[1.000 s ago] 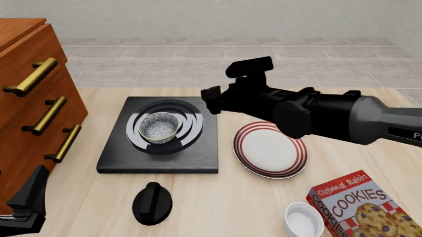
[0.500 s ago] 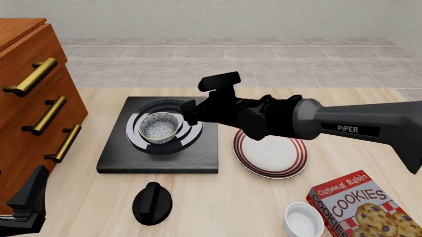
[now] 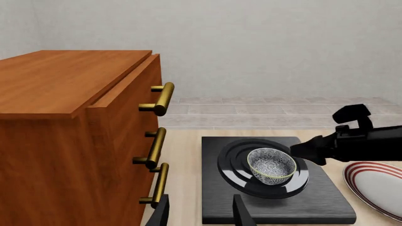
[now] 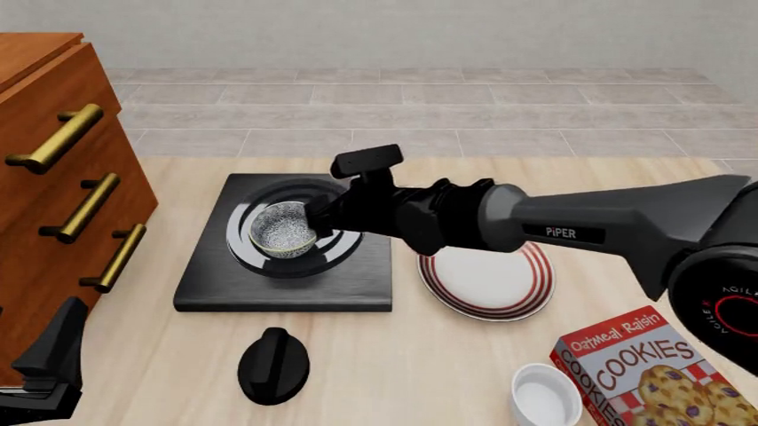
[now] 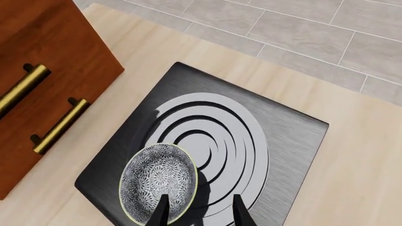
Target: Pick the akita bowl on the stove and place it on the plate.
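The akita bowl (image 4: pixel 288 229) (image 3: pixel 271 165) (image 5: pixel 158 181), speckled inside with a pale rim, sits on the round burner of the black stove (image 4: pixel 355 284) (image 3: pixel 326 202) (image 5: pixel 295 141). My right gripper (image 4: pixel 319 217) (image 5: pixel 199 212) is open at the bowl's right rim. In its wrist view one finger lies over the bowl's inside and the other outside it. The red-ringed white plate (image 4: pixel 485 280) (image 3: pixel 377 186) lies right of the stove, partly under the right arm. Near the table's front left corner my left gripper (image 4: pixel 48 364) (image 3: pixel 201 214) is open and holds nothing.
A wooden drawer cabinet (image 4: pixel 59 177) with brass handles stands left of the stove. A black knob (image 4: pixel 273 364) lies in front of the stove. A cookies box (image 4: pixel 658 373) and a plain white cup-like bowl (image 4: pixel 545 395) are at the front right.
My right arm has swung left and down, from over the stove's right edge to the bowl's rim. The bowl, the plate and the left gripper have not moved.
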Robot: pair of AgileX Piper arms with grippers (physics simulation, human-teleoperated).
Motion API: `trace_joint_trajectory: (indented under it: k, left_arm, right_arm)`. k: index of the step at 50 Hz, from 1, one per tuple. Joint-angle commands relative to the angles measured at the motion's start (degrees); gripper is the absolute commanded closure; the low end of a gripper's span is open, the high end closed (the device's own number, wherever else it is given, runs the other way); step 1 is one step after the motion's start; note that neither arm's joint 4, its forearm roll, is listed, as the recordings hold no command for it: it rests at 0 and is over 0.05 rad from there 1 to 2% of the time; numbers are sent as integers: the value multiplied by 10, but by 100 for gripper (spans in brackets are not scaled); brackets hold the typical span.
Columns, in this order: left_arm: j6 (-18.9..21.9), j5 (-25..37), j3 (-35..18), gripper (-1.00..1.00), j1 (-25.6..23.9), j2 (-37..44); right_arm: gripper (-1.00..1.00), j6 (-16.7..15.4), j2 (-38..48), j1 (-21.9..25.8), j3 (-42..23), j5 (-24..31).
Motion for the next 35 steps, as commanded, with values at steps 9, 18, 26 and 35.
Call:
trace_joint_trajectory:
  k: [9,18,26,35]
  left_arm:
    - [0,0,0,-100,0,0]
    - [0,0,0,-100,0,0]
    - [0,0,0,-100,0,0]
    - [0,0,0,-100,0,0]
  right_arm:
    - [-100,-14,43,5,-41,29]
    - [-100,-28,69,7,-54,33]
    - [-100,-30,80,12,-58,35]
    - [-100,-54,99,23,-70,40]
